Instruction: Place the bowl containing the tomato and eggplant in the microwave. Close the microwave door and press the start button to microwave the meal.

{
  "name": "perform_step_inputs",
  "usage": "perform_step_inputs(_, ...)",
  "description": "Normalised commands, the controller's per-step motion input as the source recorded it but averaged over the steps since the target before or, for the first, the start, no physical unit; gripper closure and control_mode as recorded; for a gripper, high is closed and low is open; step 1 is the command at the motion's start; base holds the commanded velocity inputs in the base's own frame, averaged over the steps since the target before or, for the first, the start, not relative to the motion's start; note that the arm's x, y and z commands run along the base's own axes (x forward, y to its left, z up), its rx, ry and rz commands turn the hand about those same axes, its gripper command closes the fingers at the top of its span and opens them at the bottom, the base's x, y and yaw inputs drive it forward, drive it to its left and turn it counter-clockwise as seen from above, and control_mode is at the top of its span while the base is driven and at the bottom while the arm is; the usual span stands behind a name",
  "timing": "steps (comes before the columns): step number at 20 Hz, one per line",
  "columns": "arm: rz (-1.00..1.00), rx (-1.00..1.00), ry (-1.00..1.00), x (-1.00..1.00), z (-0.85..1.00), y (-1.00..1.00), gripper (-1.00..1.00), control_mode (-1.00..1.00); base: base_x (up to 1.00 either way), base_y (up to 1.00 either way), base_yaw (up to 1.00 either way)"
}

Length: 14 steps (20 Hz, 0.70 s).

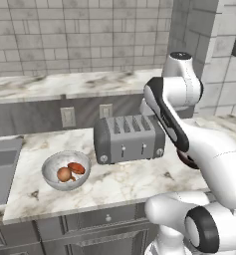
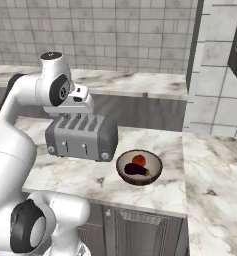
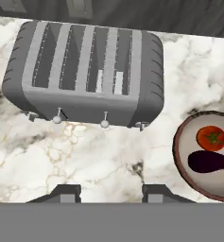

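Glossy white rounded arm (image 1: pixel 209 149) segments with dark grey joint bands.

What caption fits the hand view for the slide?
Open gripper above the marble counter, with the toaster ahead and the bowl holding tomato and eggplant off to one side.

Looking down on marbled counter (image 3: pixel 94 156). Grey four-slot toaster (image 3: pixel 85 73) across upper half, two lever knobs on near face. Bowl (image 3: pixel 184 165) at right edge, cut off by frame; tomato (image 3: pixel 211 138) just above eggplant (image 3: pixel 209 161) inside. Tool (image 3: pixel 111 194) fingertips at bottom, apart, nothing between.
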Motion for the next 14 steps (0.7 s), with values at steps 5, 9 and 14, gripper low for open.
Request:
perform_step_inputs(5,-0.05,0.0,-0.07,-0.33,0.0,-0.06,-1.0,-1.0,0.0,0.0,0.0)
perform_step_inputs(9,-0.22,0.0,-0.14,-0.68,-0.11,-0.39,-1.0,-1.0,0.0,0.0,0.0)
perform_step_inputs(14,-0.26,0.07,-0.2,-0.75,-0.24,-0.66,-1.0,-1.0,0.0,0.0,0.0)
